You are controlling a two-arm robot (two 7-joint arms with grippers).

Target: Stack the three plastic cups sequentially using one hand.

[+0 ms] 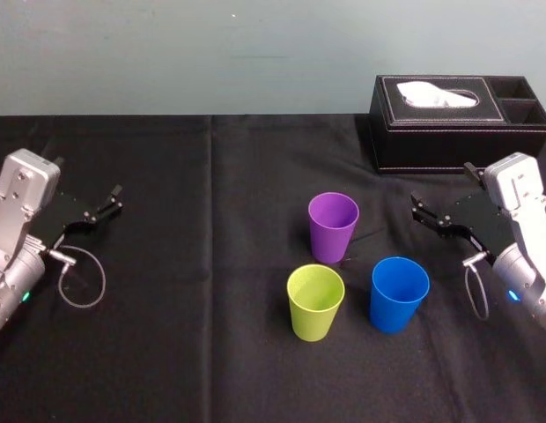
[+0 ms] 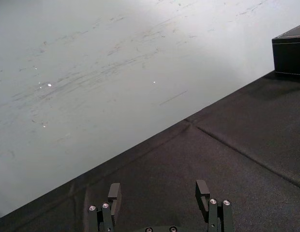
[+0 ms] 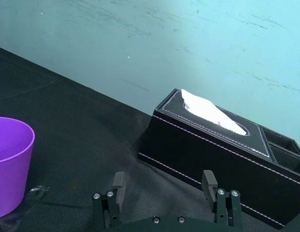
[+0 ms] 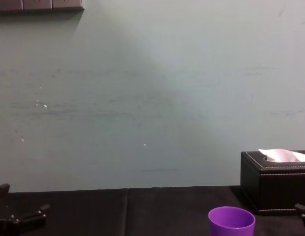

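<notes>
Right gripper (image 1: 417, 211) hangs low over the counter (image 1: 185, 352) at the right side, its jaws spread wide with nothing between them, pointing toward the back wall. Nearest it stand the blue cup (image 1: 399, 293) and the purple cup (image 1: 333, 226), both upright and mouth-up. Just left of the blue one, in front of the purple, the yellow-green cup (image 1: 315, 301) also stands upright. All three are apart, none nested. Behind the right gripper a black tissue box (image 1: 449, 123) sits at the counter's back edge. Left gripper (image 1: 115, 199) is parked well off at the left side, equally wide open and empty
</notes>
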